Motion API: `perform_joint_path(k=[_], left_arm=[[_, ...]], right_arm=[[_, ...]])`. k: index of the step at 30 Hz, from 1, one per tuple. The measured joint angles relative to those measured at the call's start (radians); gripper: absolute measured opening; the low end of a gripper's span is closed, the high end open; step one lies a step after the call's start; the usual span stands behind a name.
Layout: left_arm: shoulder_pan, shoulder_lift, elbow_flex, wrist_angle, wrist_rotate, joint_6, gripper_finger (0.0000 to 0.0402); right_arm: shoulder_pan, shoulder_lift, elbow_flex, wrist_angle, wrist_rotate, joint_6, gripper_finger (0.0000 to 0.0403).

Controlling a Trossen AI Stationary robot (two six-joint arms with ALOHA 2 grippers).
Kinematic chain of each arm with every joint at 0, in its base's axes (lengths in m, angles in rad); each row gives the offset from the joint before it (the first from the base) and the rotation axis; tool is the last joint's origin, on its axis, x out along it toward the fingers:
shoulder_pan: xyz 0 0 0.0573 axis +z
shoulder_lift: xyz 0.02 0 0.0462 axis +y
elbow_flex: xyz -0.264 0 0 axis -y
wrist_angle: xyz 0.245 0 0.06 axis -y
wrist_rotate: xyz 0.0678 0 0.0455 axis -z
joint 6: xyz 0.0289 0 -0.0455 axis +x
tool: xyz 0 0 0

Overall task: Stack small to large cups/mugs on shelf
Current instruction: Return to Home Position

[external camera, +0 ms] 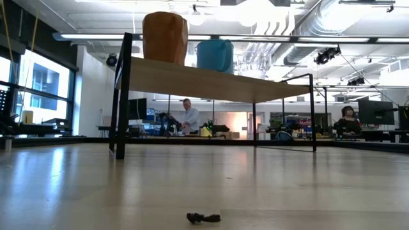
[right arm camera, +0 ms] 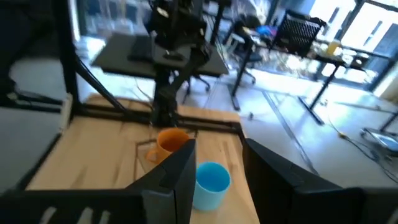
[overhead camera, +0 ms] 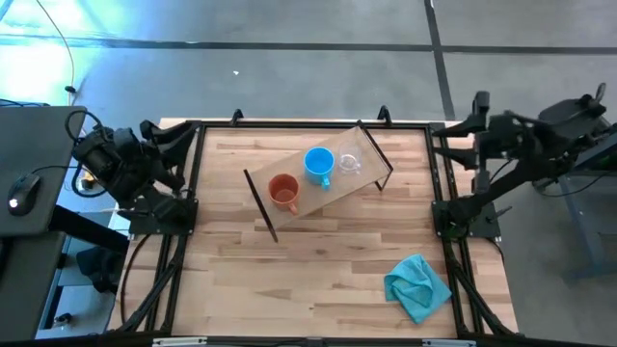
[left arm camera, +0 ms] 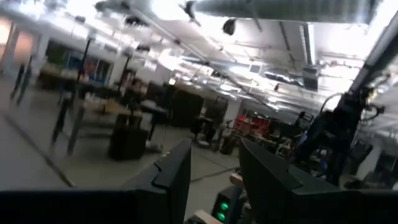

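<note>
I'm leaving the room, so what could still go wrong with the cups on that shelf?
The clear cup stands near the shelf's end, close to the blue mug; a bump could tip it off. The shelf rides on thin frames, so a jolt may shake everything. Left gripper and right gripper are open, at the table's sides.

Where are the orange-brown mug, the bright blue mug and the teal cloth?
Orange-brown handled mug (overhead camera: 283,190): high view, its open mouth.
Bright blue handled mug (overhead camera: 319,162): high view, its open mouth.
Crumpled teal cloth (overhead camera: 418,286): high view, its middle.
</note>
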Motion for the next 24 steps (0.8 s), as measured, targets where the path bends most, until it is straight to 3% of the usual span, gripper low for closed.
perform_joint_path(k=[3,8,16,24], left_arm=[[0.000,0.004,0.000,-0.010,0.045,-0.050,0.0124],[0.000,0.011,0.000,-0.075,0.198,0.042,0.0124],[0.000,0.011,0.000,-0.208,0.204,0.074,0.0124],[0.000,0.010,0.000,-0.253,0.223,0.073,0.0124]], right_arm=[[0.000,-0.104,-0.140,0.112,-0.007,-0.016,0.0124],[0.000,-0.262,-0.381,0.329,-0.007,-0.043,0.0124],[0.000,-0.427,-0.726,0.725,-0.008,-0.162,0.0124],[0.000,-0.480,-0.928,0.989,-0.003,-0.164,0.0124]])
